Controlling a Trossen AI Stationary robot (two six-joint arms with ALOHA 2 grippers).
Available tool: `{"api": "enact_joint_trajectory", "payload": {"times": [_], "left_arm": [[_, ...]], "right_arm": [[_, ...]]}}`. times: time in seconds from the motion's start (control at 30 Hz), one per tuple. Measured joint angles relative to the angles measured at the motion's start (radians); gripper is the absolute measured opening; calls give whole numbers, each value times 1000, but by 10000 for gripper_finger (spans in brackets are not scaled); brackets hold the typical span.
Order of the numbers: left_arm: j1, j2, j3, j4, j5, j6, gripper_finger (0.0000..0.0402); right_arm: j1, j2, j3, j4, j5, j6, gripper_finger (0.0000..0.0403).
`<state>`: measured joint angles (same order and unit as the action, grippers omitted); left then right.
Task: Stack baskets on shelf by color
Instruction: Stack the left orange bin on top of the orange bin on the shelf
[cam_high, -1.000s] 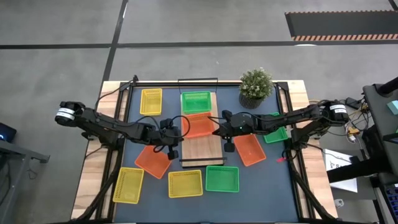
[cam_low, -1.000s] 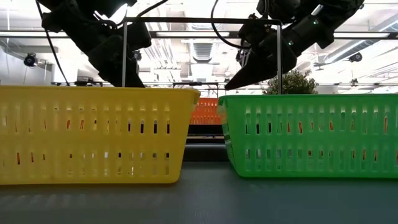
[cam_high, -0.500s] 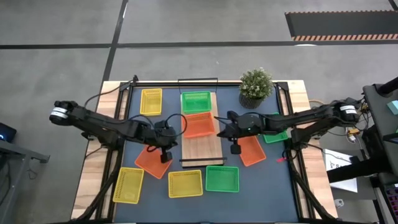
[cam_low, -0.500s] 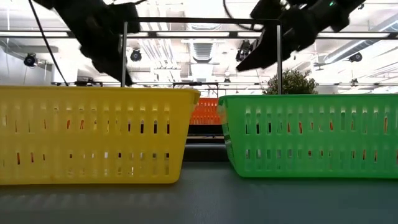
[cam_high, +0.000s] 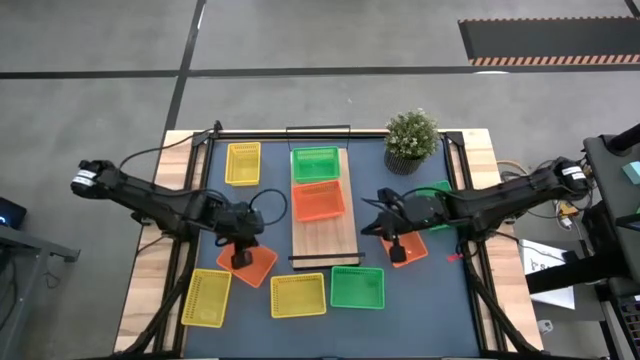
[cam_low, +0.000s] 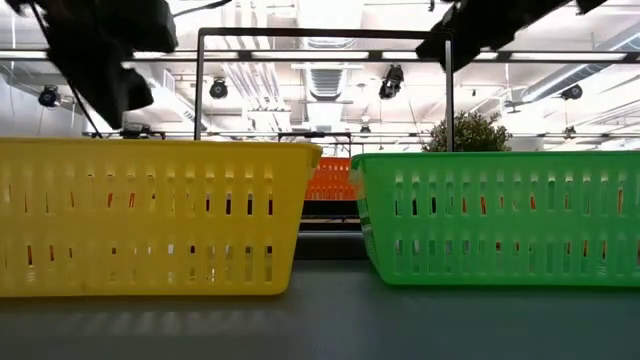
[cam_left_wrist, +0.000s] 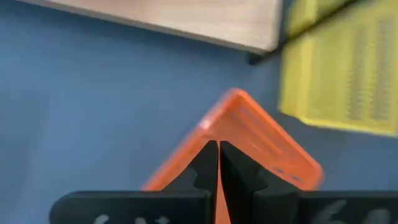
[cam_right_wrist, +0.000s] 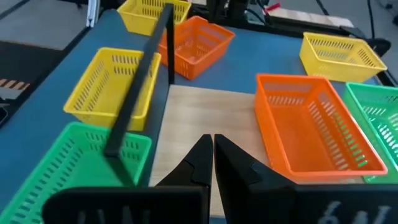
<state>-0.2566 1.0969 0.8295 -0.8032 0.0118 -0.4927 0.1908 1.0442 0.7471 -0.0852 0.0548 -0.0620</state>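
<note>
wrist views alone show both pincers (cam_left_wrist: 218, 163) (cam_right_wrist: 212, 155) closed.

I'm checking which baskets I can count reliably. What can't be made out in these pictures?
- Low view: the yellow basket and green basket in front block nearly all the table; only a sliver of an orange basket shows.
- High view: the right claw covers part of an orange basket, and the arm hides most of a green basket.
- Left wrist view: the left claw hides the orange basket centre.
</note>
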Motion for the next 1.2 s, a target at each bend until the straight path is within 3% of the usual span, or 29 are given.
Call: {"api": "enact_joint_trajectory", "payload": {"times": [0.23, 0.5, 0.67, 1.0, 1.2], "left_arm": [[-156, 52, 36, 2, 126, -4, 0], [-345, 206, 136, 1, 127, -48, 0], [-353, 262, 124, -4, 118, -43, 25], [-352, 341, 114, -87, 50, 10, 129], [-352, 351, 114, -87, 42, 55, 143]], "right_arm": [[102, -22, 0, -40, 106, 38, 9], [141, -9, 0, -29, 150, 36, 9], [141, -7, 0, -29, 182, 34, 9], [141, -8, 0, -33, 176, 36, 9], [141, -8, 0, -36, 174, 36, 9]]}}
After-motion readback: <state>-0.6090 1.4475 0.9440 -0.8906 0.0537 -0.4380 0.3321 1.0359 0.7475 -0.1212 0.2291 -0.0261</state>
